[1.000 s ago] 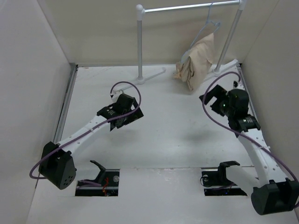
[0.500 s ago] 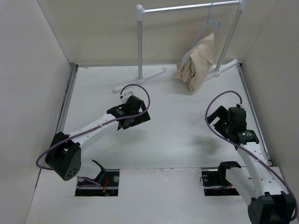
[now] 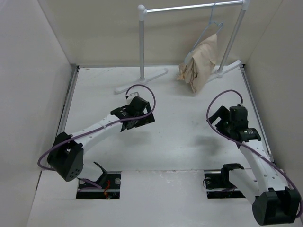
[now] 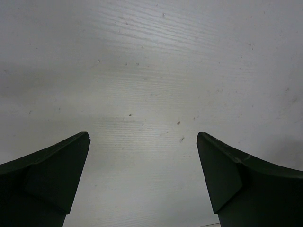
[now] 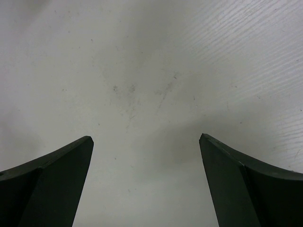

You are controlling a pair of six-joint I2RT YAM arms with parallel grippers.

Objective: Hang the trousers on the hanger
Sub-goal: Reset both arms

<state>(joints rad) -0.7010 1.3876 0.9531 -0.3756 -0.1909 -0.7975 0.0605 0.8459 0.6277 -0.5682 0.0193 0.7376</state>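
White counter (image 3: pixel 180 118) stretches beneath both arms, left jaws and right jaws gaping wide, holding nothing. Back right, the trousers (image 3: pixel 201 59) hang bunched on the hanger (image 3: pixel 203 36) from the garment rack (image 3: pixel 189 8). Draped so lopsidedly, they may slide off.

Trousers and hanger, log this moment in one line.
trousers: on hanger | hanger: on rack | left jaws: open | right jaws: open

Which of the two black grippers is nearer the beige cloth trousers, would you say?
The right gripper, on the same side as the beige cloth trousers; the left gripper sits farther away.
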